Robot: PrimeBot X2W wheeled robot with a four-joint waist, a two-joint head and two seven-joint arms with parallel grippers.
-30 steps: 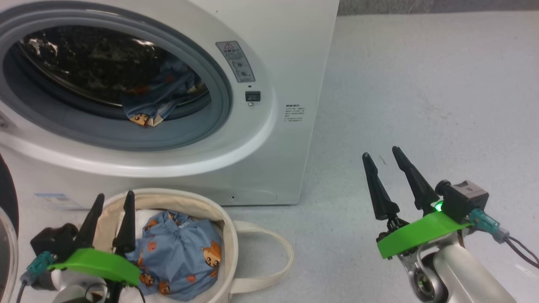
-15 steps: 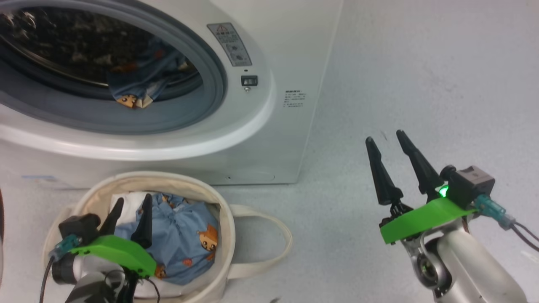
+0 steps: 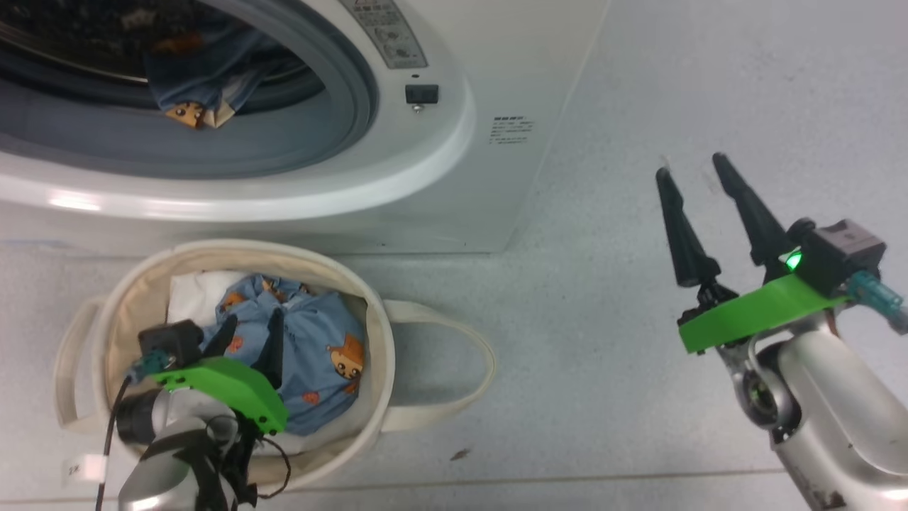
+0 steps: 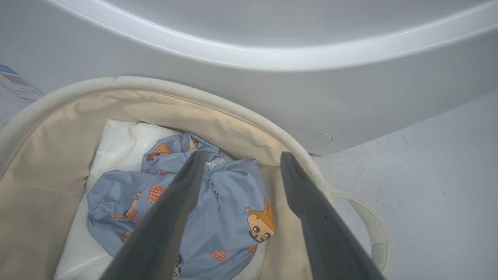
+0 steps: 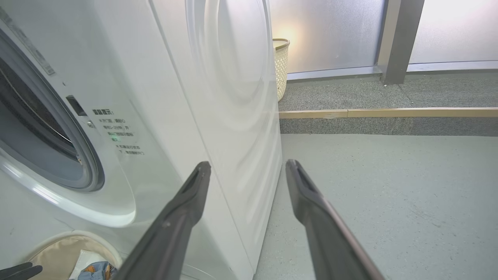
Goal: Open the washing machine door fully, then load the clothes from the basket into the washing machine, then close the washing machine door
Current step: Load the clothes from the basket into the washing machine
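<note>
Left end effector [image 3: 253,317] hangs over the basket with its two fingers [image 4: 176,206] spread and nothing between them; you have no hold on anything yet. The clothes [image 3: 323,351] lie just below and ahead of the tips, bunched into a rounded blue heap in the middle of the basket [image 3: 384,333], at lower left of the head view. I judge the heap has no real long axis, only a slight run from upper left to lower right.

In the left wrist view it sits left of the gap. One finger lies over the fabric, the other over the basket's inner wall, so you will probably want to shift left in that view before closing, or you may pinch canvas. White padding [image 3: 190,297] lies under and behind the heap; leave it there.

Beyond the rim the washing machine [image 3: 496,71] stands close above the basket in the head view, its grey-ringed opening [image 3: 358,99] at upper left with a second printed garment [image 3: 188,78] inside. Lift up and away from you, clear of the white lip.

Right end effector [image 3: 691,165], also spread and empty, is well apart at right over bare floor [image 3: 624,355], so the left arm is plainly the nearer
</note>
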